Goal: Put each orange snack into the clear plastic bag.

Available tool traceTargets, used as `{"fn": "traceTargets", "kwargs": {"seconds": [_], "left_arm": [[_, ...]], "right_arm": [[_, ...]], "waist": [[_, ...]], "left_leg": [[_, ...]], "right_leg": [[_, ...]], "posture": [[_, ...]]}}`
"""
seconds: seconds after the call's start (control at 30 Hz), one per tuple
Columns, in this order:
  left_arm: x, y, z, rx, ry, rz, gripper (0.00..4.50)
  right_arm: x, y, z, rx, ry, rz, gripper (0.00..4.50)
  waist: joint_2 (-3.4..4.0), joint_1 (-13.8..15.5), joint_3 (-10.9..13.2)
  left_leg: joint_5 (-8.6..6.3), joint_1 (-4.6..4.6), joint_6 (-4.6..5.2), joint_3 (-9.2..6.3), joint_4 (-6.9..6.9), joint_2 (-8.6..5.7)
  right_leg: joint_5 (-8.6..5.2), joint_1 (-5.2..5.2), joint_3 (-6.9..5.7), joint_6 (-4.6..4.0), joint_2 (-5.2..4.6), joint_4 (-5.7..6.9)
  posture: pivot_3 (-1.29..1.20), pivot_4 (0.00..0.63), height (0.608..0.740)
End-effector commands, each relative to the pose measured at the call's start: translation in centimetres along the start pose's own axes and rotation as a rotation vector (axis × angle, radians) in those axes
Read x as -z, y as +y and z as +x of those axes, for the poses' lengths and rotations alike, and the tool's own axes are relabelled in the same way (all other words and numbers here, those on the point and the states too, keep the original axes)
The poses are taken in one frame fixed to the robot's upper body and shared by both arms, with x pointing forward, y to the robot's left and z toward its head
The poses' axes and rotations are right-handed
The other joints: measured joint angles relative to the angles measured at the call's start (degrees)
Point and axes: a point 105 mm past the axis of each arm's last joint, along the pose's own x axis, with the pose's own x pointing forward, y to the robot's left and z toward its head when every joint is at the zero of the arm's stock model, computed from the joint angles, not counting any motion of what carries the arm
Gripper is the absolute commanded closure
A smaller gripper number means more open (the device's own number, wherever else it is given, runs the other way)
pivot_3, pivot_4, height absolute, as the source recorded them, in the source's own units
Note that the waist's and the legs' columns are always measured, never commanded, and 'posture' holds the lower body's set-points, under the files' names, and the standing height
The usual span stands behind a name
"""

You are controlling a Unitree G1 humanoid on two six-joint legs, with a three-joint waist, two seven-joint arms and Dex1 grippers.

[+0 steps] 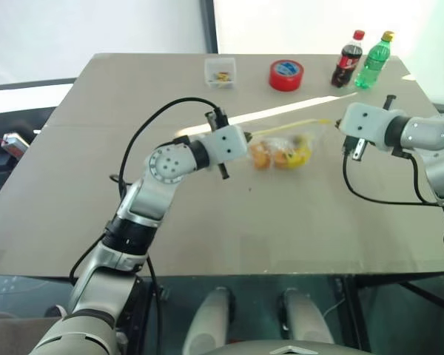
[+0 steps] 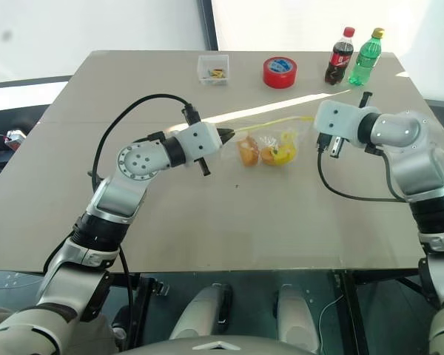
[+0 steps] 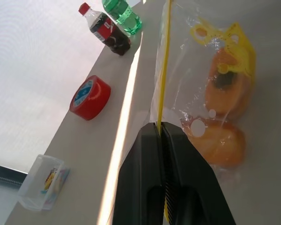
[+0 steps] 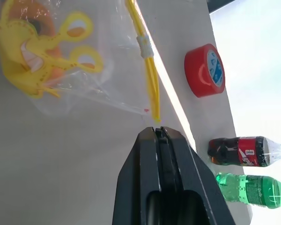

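Left jaws on clear plastic bag [image 3: 178,84]

We find the clear plastic bag [image 2: 270,144] near the middle of the table [image 2: 207,229], with both orange snacks [image 2: 249,151] inside it, side by side. The left gripper [image 2: 228,135] sits at the bag's left end, the right gripper [image 2: 320,127] at its right end. Behind, along the far edge, a small box [image 2: 212,68] lies left, a tape roll [image 2: 280,72] beside it, and two bottles [image 2: 339,56] further right.
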Motion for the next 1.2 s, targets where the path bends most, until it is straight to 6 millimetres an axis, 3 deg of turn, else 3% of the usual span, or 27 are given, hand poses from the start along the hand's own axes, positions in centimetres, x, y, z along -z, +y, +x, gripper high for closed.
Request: {"fn": "traceTargets", "kwargs": {"seconds": [0.03,0.2,0.43,0.53,0.57,0.67,0.73,0.87,0.97,1.1,1.2], "left_arm": [[-1.1,1.3,-0.4,-0.044,-0.045,0.032,4.5],[-0.9,3.9,0.1,-0.194,-0.065,-0.074,4.5],[-3.0,9.3,1.6,-0.369,-0.137,-0.14,4.5],[-3.4,10.1,1.7,-0.399,-0.156,-0.149,4.5],[-3.5,10.0,1.6,-0.393,-0.164,-0.147,4.5],[-3.6,5.9,0.8,-0.22,-0.213,-0.178,4.5],[-3.3,3.1,-0.8,-0.11,-0.227,-0.272,4.5],[-3.4,-0.4,-4.1,0.028,-0.184,-0.398,3.22],[-2.6,-2.0,-6.1,0.076,-0.089,-0.445,2.02],[-1.1,-4.1,-7.9,0.136,0.025,-0.514,0.03],[-1.0,-3.7,-9.2,0.073,0.01,-0.617,0.03]], "right_arm": [[-1.1,-1.6,-0.9,0.044,-0.038,-0.038,4.47],[-0.9,-2.3,-0.5,0.089,-0.03,-0.049,4.47],[-0.3,-3.8,-0.6,0.158,-0.006,-0.052,4.47],[0.2,-4.4,-0.9,0.185,0.011,-0.051,4.47],[0.3,-4.5,-1.0,0.191,0.015,-0.051,4.47],[0.8,-4.5,-1.8,0.197,0.033,-0.039,4.47],[0.9,-4.0,-2.3,0.18,0.029,-0.006,4.47],[1.3,-2.8,-3.3,0.142,0.032,0.052,4.5],[1.8,-1.5,-3.9,0.1,0.046,0.089,4.5],[1.2,0.6,-4.1,0.033,-0.023,0.231,4.5],[0.4,3.2,-4.9,-0.083,-0.106,0.361,4.5]], "waist": [[0.0,0.03,0.0],[-0.01,0.08,0.01],[-0.03,0.12,0.01],[-0.02,0.0,0.01],[-0.02,-0.02,0.01],[-0.01,-0.31,0.0],[0.0,-0.56,0.0],[-0.01,-0.87,0.01],[0.0,-0.96,0.01],[0.01,-1.03,0.0],[-0.01,-0.97,0.0]], "left_leg": [[0.0,0.0,0.0,0.0,0.0,0.0],[0.0,0.0,0.0,-0.01,0.02,0.0],[0.0,-0.01,0.0,-0.01,0.04,-0.02],[0.0,-0.03,0.0,-0.01,0.04,-0.03],[0.01,-0.03,-0.01,0.01,0.03,-0.03],[0.01,-0.03,-0.01,0.04,-0.01,-0.01],[0.01,-0.03,-0.02,0.06,-0.05,-0.01],[0.0,-0.17,0.0,-0.05,-0.08,0.05],[0.0,-0.22,0.0,-0.09,-0.03,0.07],[0.0,0.14,0.01,-0.01,0.0,0.12],[0.0,0.2,0.01,-0.01,0.02,0.24]], "right_leg": [[0.0,0.0,0.0,0.0,0.0,0.0],[0.0,0.0,0.0,0.0,0.0,0.01],[0.0,0.0,-0.02,0.01,0.0,0.02],[0.0,0.0,-0.02,0.01,0.0,-0.02],[0.0,0.0,0.0,0.01,0.0,-0.03],[0.0,-0.03,0.04,0.0,0.0,-0.06],[0.0,-0.04,0.08,0.0,0.0,-0.08],[0.0,-0.18,0.13,-0.01,-0.01,-0.09],[0.0,-0.27,0.14,-0.01,-0.02,0.06],[-0.01,0.03,0.14,-0.01,0.0,0.13],[-0.02,0.1,0.13,0.0,0.01,0.1]], "posture": [[0.0,0.15,0.74],[0.0,0.15,0.74],[0.0,0.15,0.74],[0.0,0.15,0.74],[0.0,0.15,0.74],[0.0,0.15,0.74],[0.0,0.15,0.74],[0.0,0.15,0.74],[0.0,0.15,0.74],[0.0,0.15,0.74],[0.0,0.15,0.74]]}}
